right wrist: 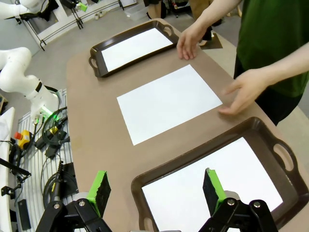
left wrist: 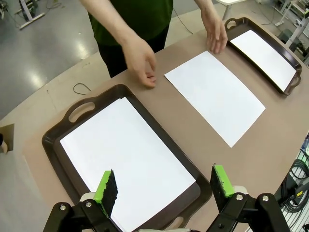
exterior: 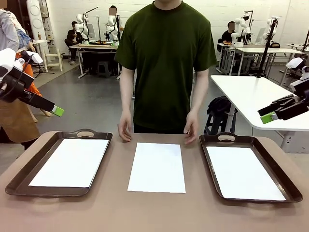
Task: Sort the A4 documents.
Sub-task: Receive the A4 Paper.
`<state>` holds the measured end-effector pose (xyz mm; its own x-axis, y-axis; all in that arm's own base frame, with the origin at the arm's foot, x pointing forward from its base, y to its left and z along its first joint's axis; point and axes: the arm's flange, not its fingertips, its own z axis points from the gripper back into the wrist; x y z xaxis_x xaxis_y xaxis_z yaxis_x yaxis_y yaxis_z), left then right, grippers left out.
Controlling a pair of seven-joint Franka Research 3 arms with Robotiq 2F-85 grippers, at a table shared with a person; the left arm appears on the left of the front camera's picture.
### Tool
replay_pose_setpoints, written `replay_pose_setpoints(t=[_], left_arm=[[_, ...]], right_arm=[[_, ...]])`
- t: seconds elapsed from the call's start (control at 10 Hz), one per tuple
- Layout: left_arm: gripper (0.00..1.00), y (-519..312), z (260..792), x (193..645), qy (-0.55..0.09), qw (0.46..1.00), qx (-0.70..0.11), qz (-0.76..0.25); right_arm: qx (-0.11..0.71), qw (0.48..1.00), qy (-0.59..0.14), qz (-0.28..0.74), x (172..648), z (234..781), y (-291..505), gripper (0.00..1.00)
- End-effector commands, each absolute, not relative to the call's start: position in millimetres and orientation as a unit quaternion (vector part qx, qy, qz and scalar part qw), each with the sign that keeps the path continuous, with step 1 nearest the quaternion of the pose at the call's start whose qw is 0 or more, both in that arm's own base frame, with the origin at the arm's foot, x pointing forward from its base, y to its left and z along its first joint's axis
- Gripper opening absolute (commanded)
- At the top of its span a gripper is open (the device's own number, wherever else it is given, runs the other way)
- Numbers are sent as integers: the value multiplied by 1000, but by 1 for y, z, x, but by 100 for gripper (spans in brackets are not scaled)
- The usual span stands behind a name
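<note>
One thin white A4 paper sheet (exterior: 157,167) lies unsorted on the brown bench (exterior: 116,208), well ahead of both grippers' wide-spread, empty fingers (left wrist: 107,187), while each dark brown handled tray (exterior: 19,181) already holds a sheet (exterior: 70,162).

Whatever's printed on the middle sheet (exterior: 157,167) is too faint to make out, it just reads as blank white, same for the sheets in the left tray (exterior: 29,171) and right tray (exterior: 285,181). In the left wrist view the left tray's near end gets chopped off at 6 o'clock behind the left gripper (left wrist: 164,186), and in the right wrist view the right tray runs off the bottom edge around 5 o'clock behind the right gripper (right wrist: 155,189). Front view cuts the person's head (exterior: 166,1) at 12 o'clock.
</note>
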<state>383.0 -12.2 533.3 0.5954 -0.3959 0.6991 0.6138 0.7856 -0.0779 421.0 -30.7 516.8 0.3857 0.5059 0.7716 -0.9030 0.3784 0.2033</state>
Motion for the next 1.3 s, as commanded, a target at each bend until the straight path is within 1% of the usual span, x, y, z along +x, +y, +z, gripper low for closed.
replay_pose_setpoints(t=[0.0, 1.2], left_arm=[[100, -12, 531, 382, -348, 876, -156, -296], [100, -12, 531, 382, -348, 876, -156, -296]], right_arm=[[324, 762, -322, 460, 421, 516, -30, 100], [324, 762, -322, 460, 421, 516, -30, 100]])
